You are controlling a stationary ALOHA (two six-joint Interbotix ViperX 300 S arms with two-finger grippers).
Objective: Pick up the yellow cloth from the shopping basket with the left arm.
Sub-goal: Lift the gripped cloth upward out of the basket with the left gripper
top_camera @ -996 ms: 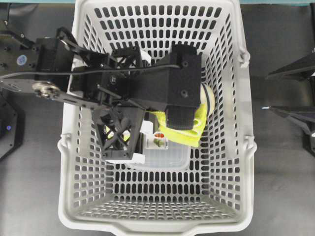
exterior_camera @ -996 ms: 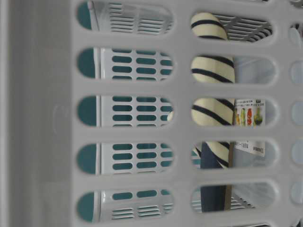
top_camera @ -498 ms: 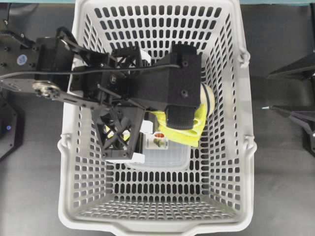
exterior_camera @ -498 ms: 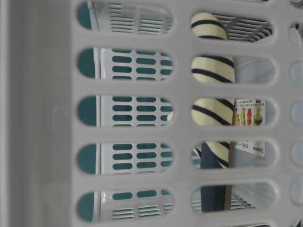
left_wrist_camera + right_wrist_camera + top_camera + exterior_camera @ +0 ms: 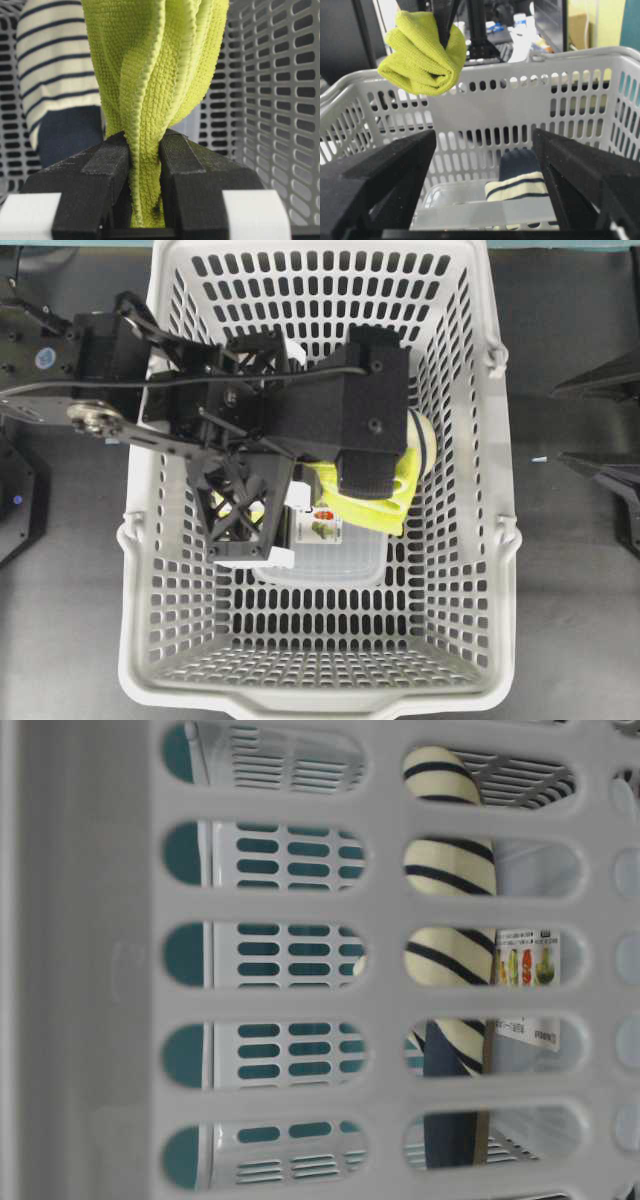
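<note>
The yellow cloth (image 5: 150, 65) is pinched between the black fingertips of my left gripper (image 5: 145, 150) and hangs bunched from them. In the right wrist view the cloth (image 5: 422, 52) hangs free at about rim height of the light-grey shopping basket (image 5: 600, 65). In the overhead view the cloth (image 5: 375, 508) shows under the left arm's black housing (image 5: 350, 410), over the middle of the basket (image 5: 500, 540). My right gripper (image 5: 556, 425) is open and empty outside the basket's right wall.
A cream slipper with navy stripes (image 5: 517, 185) stands against the basket's wall, also in the left wrist view (image 5: 55, 65). A clear plastic container with a label (image 5: 330, 550) lies on the basket floor under the cloth.
My right gripper has drawn back a little to the right. The left arm has stayed still, with the cloth still in its grip.
</note>
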